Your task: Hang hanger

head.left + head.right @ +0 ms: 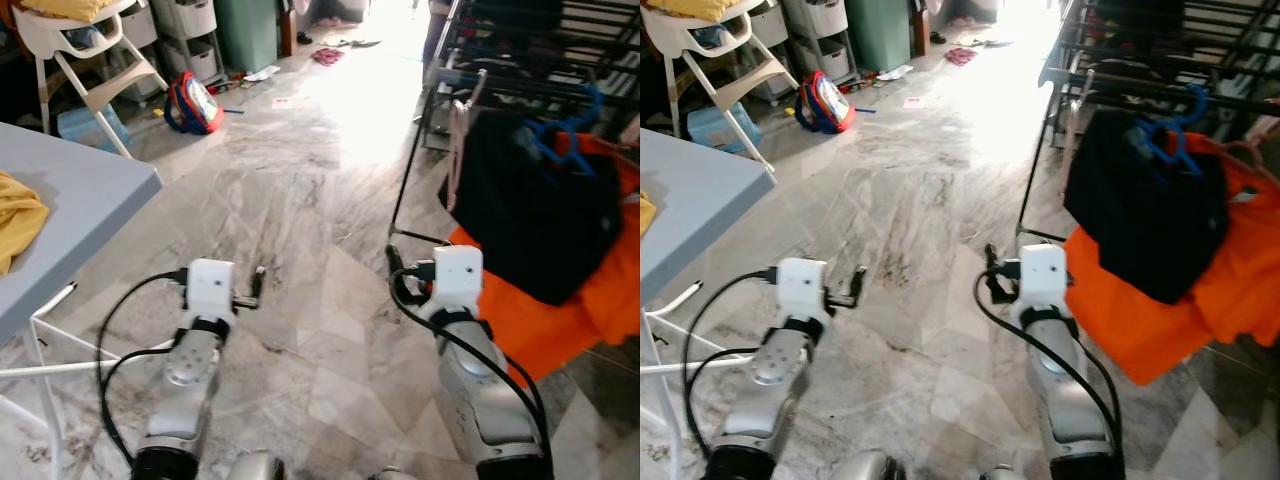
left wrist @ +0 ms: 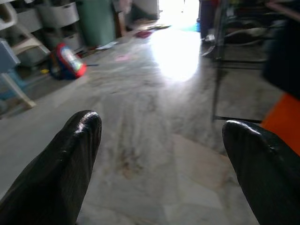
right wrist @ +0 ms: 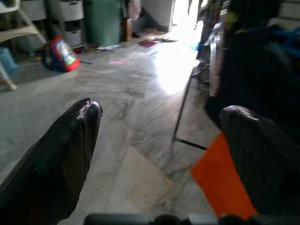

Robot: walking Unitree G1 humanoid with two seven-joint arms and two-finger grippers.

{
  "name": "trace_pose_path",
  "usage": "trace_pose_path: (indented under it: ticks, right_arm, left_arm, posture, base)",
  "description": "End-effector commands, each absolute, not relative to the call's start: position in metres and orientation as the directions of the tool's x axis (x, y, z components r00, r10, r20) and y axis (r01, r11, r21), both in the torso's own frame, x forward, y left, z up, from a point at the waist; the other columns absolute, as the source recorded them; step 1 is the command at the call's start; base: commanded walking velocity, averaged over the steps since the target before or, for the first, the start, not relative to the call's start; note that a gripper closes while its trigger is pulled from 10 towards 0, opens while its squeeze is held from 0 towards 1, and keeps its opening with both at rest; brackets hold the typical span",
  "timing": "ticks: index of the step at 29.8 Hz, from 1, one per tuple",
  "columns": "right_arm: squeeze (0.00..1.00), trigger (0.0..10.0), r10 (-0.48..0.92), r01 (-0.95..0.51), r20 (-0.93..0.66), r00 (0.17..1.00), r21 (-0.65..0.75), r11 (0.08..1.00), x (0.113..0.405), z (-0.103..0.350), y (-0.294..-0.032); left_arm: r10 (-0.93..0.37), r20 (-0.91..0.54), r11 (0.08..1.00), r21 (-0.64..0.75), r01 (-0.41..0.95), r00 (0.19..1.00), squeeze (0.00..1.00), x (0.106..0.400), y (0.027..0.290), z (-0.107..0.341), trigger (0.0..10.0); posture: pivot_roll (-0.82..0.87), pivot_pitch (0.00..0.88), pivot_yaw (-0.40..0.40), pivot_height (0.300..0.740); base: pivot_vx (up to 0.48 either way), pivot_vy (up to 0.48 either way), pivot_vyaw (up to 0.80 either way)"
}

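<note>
Both hands are hovering low over the grey marble floor (image 1: pixel 300 200), carrying nothing. The left hand (image 2: pixel 159 154) is spreading its fingers wide, and the right hand (image 3: pixel 159 140) is gaping wide too. The blue plastic hanger (image 1: pixel 562 135) is sitting hooked on the black metal drying rack (image 1: pixel 1140 60), ahead and to the robot's right, with a black garment (image 1: pixel 530 215) draped under it and an orange cloth (image 1: pixel 560 310) spilling below. A second, pale hanger (image 1: pixel 1252 152) is peeking out just beside it, too small to tell more. The grey bench (image 1: pixel 70 200) on the left is holding a yellow cloth (image 1: pixel 15 225). The hanger is looking light and stiff, likely slick plastic; probably best taken at the neck under the hook, where it is bare of fabric. The soft garment could be dragging or slipping off.
</note>
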State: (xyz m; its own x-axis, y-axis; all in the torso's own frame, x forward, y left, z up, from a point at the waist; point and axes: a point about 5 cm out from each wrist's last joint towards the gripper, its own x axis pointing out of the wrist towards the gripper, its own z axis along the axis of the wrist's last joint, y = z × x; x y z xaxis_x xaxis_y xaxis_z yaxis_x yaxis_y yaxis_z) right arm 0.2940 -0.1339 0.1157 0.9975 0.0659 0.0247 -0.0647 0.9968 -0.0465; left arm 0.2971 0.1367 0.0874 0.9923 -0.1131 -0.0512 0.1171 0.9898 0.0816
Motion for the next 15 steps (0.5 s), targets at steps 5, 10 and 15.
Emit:
trace_pose_path:
  ticks: [5,10,15]
  right_arm:
    - [0.00,10.0,0.116,-0.115,0.039,0.992,-0.035,0.993,0.2958,0.1200,-0.1176]
    - [0.00,10.0,0.151,-0.148,0.044,0.988,-0.060,0.987,0.2978,0.1229,-0.1157]
    - [0.00,10.0,0.159,-0.156,0.053,0.986,-0.065,0.986,0.3017,0.1264,-0.1145]
  left_arm:
    - [-0.085,-0.065,0.991,0.099,0.091,0.994,0.00,0.2959,0.1417,0.0813,10.0]
    - [-0.089,-0.055,0.991,0.090,0.094,0.995,0.00,0.2985,0.1411,0.0834,10.0]
    - [-0.093,-0.057,0.991,0.096,0.098,0.994,0.00,0.3027,0.1391,0.0827,10.0]
  posture:
    - [0.02,0.143,0.017,0.740]
    - [0.02,0.166,0.016,0.740]
    - [0.02,0.163,0.014,0.740]
  base:
    - [-0.112,0.000,0.00]
    - [0.000,0.000,0.16]
    - [0.000,0.000,0.80]
